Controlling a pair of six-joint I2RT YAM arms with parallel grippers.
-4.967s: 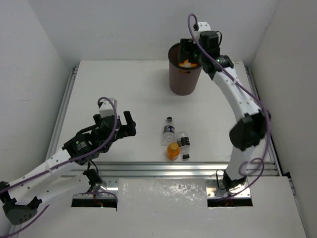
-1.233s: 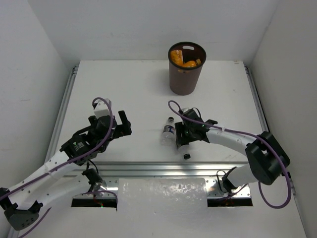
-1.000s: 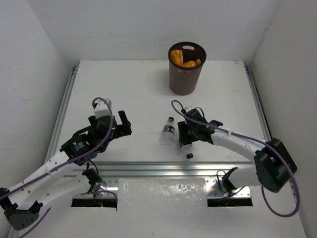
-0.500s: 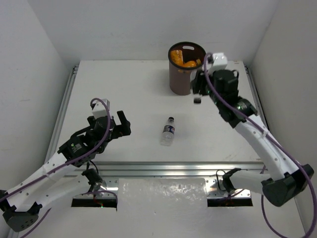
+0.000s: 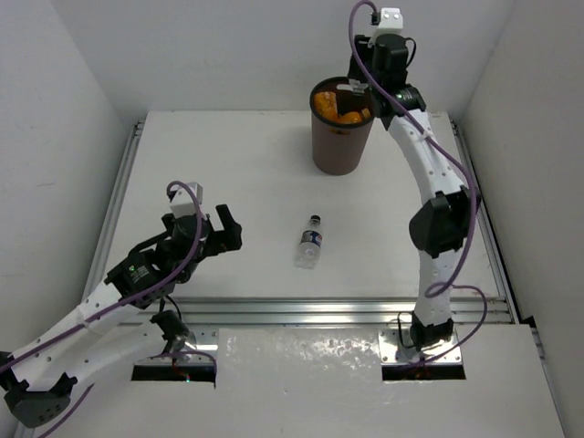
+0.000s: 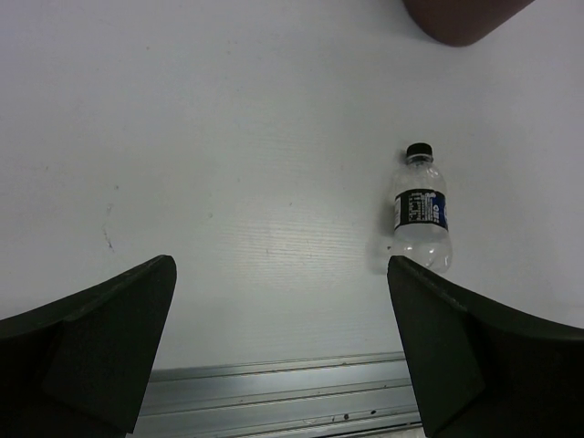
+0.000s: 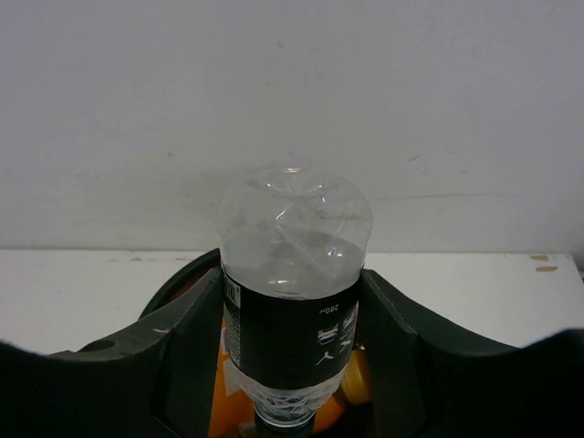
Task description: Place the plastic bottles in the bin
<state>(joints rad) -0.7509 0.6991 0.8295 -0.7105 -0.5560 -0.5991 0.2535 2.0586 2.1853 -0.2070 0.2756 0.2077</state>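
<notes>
— The right gripper [image 7: 294, 365] clamps a clear labelled bottle [image 7: 294, 265], cap down, over the bin [image 5: 339, 151] (orange bottles [image 5: 341, 116] lie inside).

— Light and thin-walled, by the look; a hard squeeze would dent it. The left gripper [image 5: 222, 230] gapes wide, empty. A dark-capped bottle [image 6: 422, 214] lies apart on the table [image 5: 228, 155], best taken across its labelled middle.

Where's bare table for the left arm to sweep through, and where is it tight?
Bare: the wide stretch between the left gripper and the bin, and the right side between the lying bottle and the right rail. Crowded: the bin mouth, where the right gripper holds a clear bottle over orange bottles.
</notes>
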